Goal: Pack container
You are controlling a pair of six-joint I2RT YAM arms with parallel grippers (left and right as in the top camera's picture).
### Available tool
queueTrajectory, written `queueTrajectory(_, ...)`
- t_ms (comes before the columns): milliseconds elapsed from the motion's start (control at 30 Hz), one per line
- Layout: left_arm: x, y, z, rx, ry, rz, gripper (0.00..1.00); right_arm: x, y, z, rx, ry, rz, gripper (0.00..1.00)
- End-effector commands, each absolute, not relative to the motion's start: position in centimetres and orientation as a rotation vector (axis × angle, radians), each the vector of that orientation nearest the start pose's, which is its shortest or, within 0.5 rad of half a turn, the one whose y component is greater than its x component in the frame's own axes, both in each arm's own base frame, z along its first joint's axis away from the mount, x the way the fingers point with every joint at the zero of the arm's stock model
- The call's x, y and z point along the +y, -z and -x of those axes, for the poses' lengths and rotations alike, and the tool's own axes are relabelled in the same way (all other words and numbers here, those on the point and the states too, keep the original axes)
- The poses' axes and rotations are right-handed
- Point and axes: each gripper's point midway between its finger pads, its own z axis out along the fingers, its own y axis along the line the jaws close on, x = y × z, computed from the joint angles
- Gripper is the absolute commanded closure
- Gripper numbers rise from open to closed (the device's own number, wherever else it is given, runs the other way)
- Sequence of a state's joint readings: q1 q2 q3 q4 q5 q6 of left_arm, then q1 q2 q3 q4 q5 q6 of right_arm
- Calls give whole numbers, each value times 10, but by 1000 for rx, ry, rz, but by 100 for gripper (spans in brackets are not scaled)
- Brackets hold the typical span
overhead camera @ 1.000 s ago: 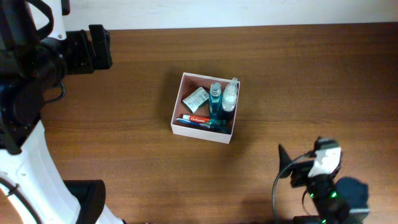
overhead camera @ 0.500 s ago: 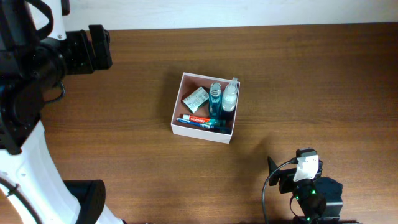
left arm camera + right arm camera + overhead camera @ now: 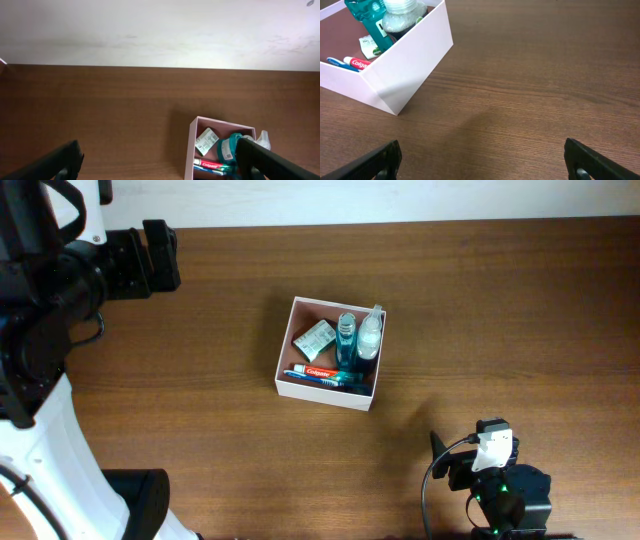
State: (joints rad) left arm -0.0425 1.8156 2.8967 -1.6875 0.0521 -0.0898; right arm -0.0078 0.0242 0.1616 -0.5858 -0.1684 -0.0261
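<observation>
My left gripper [image 3: 162, 161] and right gripper [image 3: 484, 161] are spread wide; box [image 3: 322, 392] holds toothpaste [image 3: 318, 372], blue bottle [image 3: 346, 340], clear bottle [image 3: 370, 335], packet [image 3: 315, 338].

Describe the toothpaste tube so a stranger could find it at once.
On the brown wooden table sits a square white-walled container. Along its wall nearest the robot lies the toothpaste tube. It alone is red and white with Colgate lettering, unlike the blue bottle and clear bottle beside it.

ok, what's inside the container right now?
In the container: a teal bottle, a clear bottle, a white packet, a Colgate toothpaste tube and a blue toothbrush. Anything beneath the bottles is hidden.
</observation>
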Motion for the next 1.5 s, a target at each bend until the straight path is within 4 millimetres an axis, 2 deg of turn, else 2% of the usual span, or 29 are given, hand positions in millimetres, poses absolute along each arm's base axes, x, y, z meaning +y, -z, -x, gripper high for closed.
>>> queueTrajectory(0,-22,-476,-346,2173,123,9,1,28,-107,-210,2006,-162,119,1)
queueTrajectory(100,-22,-475,-347,2175,123,9,1,28,-107,-210,2006,-162,119,1)
queueTrajectory(167,-21,-482,-339,2155,111,2,1,28,-107,-210,2006,-162,119,1)
queueTrajectory(233,-10,-486,-329,2144,28,2,1,28,-107,-210,2006,-162,119,1)
queueTrajectory(367,24,-486,-298,2154,-214,44,1,28,-107,-210,2006,-162,119,1)
queueTrajectory(433,25,-485,-290,2136,-219,49,1,28,-107,-210,2006,-162,119,1)
queueTrajectory(533,26,-481,-292,2030,-207,67,1,28,-107,-210,2006,-162,119,1)
queueTrajectory(567,26,-465,-296,1960,-198,74,1,28,-107,-210,2006,-162,119,1)
queueTrajectory(700,25,-400,-293,1897,-183,74,0,28,-107,-210,2006,-162,119,1)
queueTrajectory(733,21,-354,-285,1874,-159,61,1,28,-107,-210,2006,-162,119,1)
queueTrajectory(767,19,-339,-281,1871,-150,55,1,28,-107,-210,2006,-162,119,1)
queueTrajectory(800,17,-315,-276,1868,-137,46,1,28,-107,-210,2006,-162,119,1)
queueTrajectory(833,17,-307,-274,1868,-133,43,1,28,-107,-210,2006,-162,119,1)
queueTrajectory(900,14,-271,-266,1872,-118,31,1,28,-107,-210,2006,-162,119,1)
queueTrajectory(1033,10,-221,-252,1864,-95,15,1,28,-107,-210,2006,-162,119,1)
queueTrajectory(1333,10,-157,-235,1862,-89,11,1,28,-107,-210,2006,-162,119,1)
queueTrajectory(1467,9,-136,-234,1875,-89,9,1,28,-107,-210,2006,-162,119,1)
